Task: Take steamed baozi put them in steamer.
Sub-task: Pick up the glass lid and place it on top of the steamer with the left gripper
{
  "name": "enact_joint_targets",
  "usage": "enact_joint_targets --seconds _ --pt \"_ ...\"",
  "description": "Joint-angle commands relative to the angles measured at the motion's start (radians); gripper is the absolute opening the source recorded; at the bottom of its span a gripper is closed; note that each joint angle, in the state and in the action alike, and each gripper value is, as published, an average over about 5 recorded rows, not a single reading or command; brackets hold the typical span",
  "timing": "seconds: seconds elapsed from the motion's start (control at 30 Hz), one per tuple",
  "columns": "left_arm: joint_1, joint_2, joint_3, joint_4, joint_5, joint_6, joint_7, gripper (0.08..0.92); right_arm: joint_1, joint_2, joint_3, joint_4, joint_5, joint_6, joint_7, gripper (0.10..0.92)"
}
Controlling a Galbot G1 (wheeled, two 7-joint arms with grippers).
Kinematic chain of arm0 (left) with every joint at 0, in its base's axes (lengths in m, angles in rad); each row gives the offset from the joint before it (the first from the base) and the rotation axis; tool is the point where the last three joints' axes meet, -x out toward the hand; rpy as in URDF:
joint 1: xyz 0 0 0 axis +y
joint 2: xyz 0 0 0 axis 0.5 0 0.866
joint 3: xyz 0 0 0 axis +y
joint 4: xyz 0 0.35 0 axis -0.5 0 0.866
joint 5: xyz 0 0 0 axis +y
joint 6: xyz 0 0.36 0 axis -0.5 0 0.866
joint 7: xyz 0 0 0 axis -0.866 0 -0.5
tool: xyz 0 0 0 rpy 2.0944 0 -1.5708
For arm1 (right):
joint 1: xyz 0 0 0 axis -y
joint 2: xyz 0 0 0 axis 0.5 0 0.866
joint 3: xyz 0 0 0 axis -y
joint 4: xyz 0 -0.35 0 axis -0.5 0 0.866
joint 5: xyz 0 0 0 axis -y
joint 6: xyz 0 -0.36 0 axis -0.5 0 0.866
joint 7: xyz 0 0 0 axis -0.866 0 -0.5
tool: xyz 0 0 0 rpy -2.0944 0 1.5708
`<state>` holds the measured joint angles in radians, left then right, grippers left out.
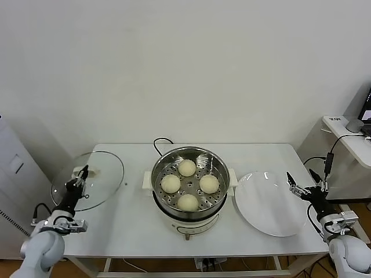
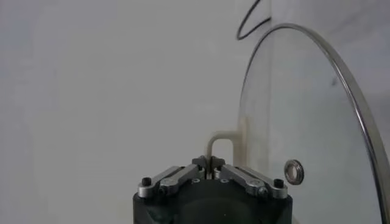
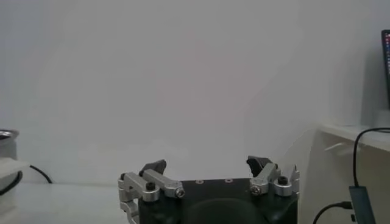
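Steamer (image 1: pixel 189 186) at table (image 1: pixel 133 231) centre, nearer front edge. Four buns (image 1: pixel 187 168) sit inside on perforated tray, in diamond layout, apart from each other. White plate (image 1: pixel 269 202) just right of steamer, bare. Left gripper (image 1: pixel 80 176) at left edge, fingers clamped on handle (image 2: pixel 220 143) of glass lid (image 1: pixel 88 180), lid held tilted. Right gripper (image 1: pixel 306 180) at right edge beside plate, fingers spread apart, holding nothing.
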<state>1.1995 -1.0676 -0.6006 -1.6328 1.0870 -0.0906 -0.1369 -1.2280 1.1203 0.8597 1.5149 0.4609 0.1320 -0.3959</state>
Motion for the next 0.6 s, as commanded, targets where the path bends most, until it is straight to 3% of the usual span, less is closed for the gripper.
enact_joint_targets --seconds 0.03,0.27,0.6 --pt "0.014 0.130 0.089 -0.367 -0.070 0.286 0.243 0.106 0.004 -0.005 -0.004 0.009 0.007 -0.004 0.000 0.823" --pt "-0.032 0.160 0.326 -0.522 0.044 0.560 0.376 0.106 0.008 -0.019 -0.007 0.009 0.013 -0.008 0.002 0.823" --pt "-0.170 0.053 0.623 -0.533 0.238 0.747 0.440 0.106 0.016 -0.035 -0.020 0.018 0.014 -0.020 0.008 0.823"
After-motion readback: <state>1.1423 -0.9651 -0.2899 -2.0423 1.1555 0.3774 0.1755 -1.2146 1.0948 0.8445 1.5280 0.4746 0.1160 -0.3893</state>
